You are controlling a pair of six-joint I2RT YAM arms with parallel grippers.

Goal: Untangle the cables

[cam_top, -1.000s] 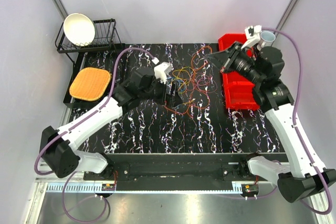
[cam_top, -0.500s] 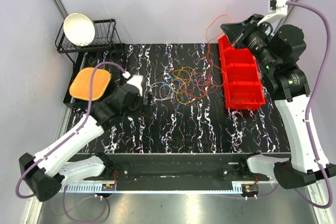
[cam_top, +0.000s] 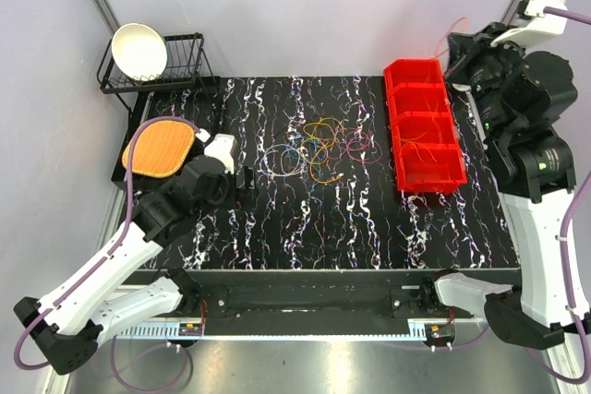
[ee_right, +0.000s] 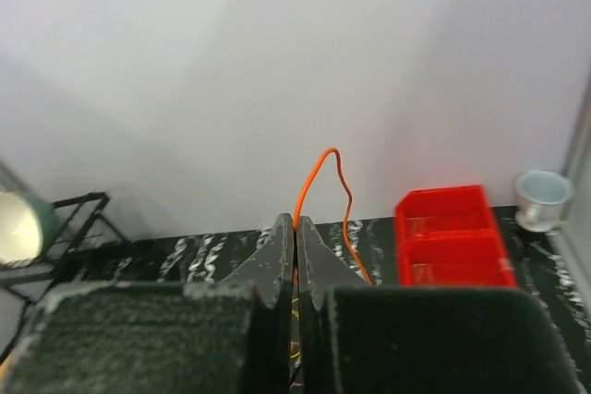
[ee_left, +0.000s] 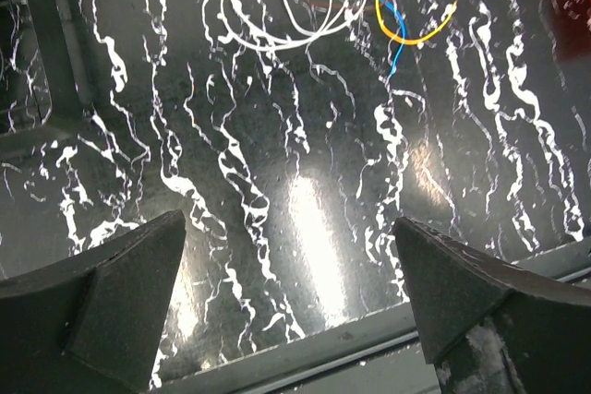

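Note:
The cables [cam_top: 319, 145] lie as a loose tangle of thin yellow, orange, blue, red and white loops in the middle of the black marbled table. My left gripper [cam_top: 247, 177] is left of the pile, well above the table, open and holding nothing. Its wrist view shows a white loop [ee_left: 277, 6] and yellow and blue strands [ee_left: 416, 34] beyond the open gripper [ee_left: 286, 223]. My right gripper [cam_top: 454, 51] is raised high at the back right, above the red bin. In the right wrist view, that gripper [ee_right: 295, 220] is shut on one orange cable [ee_right: 319, 168], which arches up and trails down.
A red bin [cam_top: 395, 136] with several compartments stands at the right of the table, with thin wires lying in it. A black dish rack holding a white bowl [cam_top: 139, 51] and an orange mat [cam_top: 159, 147] are at the left. A small cup [ee_right: 543, 193] sits to the right of the bin's back end.
My right arm has lifted up and back to the right, drawing the orange cable out of the pile. My left arm has pulled back left, away from the tangle, still open.

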